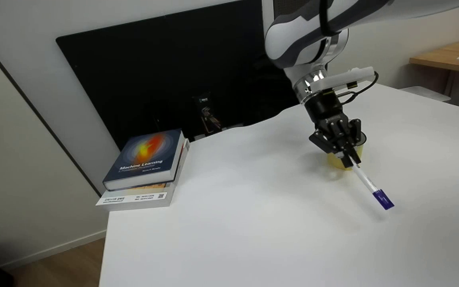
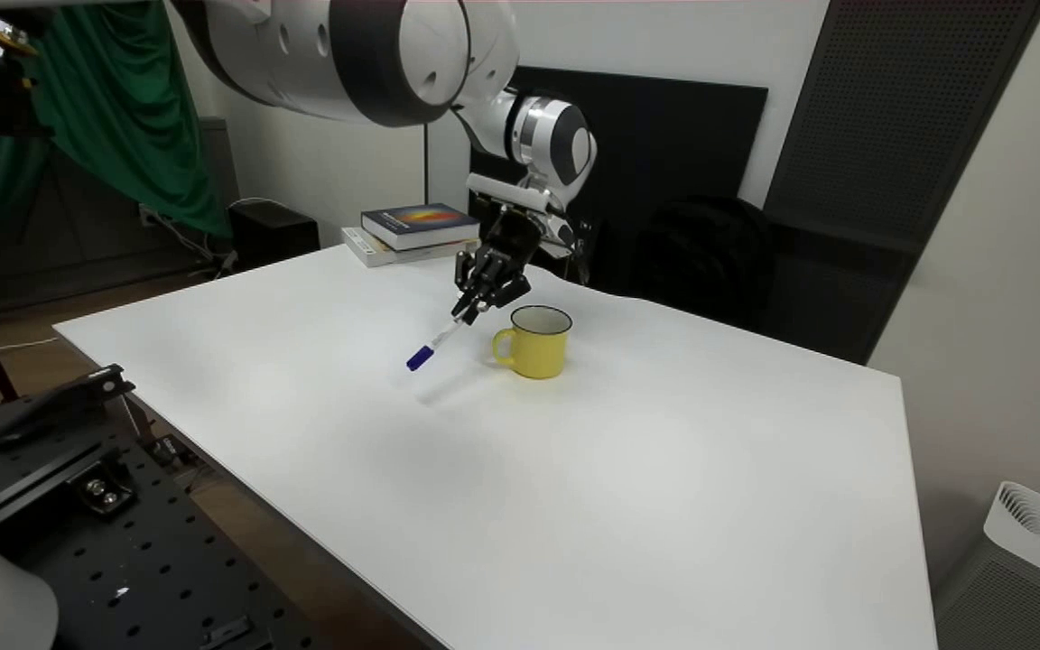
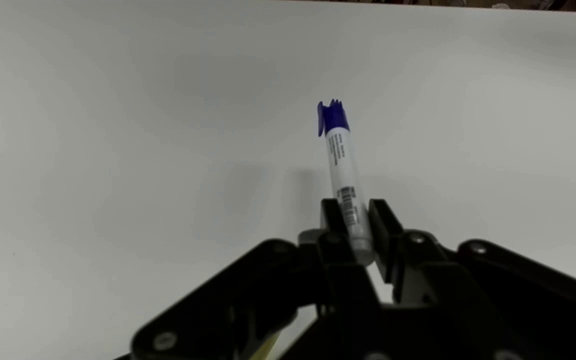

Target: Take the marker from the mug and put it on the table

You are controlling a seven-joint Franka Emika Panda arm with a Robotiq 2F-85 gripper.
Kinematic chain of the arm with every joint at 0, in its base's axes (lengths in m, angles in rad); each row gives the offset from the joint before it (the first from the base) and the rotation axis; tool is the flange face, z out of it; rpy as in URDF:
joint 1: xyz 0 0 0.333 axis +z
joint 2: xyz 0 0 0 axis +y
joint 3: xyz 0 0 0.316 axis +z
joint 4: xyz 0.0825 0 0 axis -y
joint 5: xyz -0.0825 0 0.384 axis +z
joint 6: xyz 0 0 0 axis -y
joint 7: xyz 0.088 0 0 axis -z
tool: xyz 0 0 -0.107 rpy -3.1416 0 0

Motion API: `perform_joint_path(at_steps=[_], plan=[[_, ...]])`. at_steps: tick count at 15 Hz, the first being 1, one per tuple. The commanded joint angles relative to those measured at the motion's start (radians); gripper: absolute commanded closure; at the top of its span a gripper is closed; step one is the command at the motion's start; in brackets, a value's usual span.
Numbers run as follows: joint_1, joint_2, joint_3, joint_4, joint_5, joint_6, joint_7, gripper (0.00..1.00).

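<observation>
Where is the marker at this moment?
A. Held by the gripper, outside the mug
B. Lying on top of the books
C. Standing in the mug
A: in the wrist view the gripper pinches the marker, and an exterior view shows it outside the mug.

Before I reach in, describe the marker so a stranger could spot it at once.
Start at the large white table, then find the black hand above it, near the yellow mug. Pinched there is the marker, slim and white with a blue-purple cap; unlike the mug, it is held off the table.
</observation>
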Motion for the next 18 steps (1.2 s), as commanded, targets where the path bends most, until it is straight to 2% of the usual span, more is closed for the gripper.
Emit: perform_joint_path(at_steps=[1,6,7,8,16,18], plan=[[0.019,0.025,-0.01,0.001,-0.022,0.016,-0.003,0.95],[0.03,0.057,-0.013,0.0,-0.033,0.047,0.003,0.95],[0.032,0.06,-0.014,0.0,-0.036,0.053,0.007,0.6],[0.033,0.061,-0.013,0.001,-0.039,0.055,0.006,0.56],[0.039,0.022,-0.014,0.008,-0.037,0.071,0.023,0.04],[0.044,-0.007,-0.01,0.006,-0.03,0.067,0.034,0.0]])
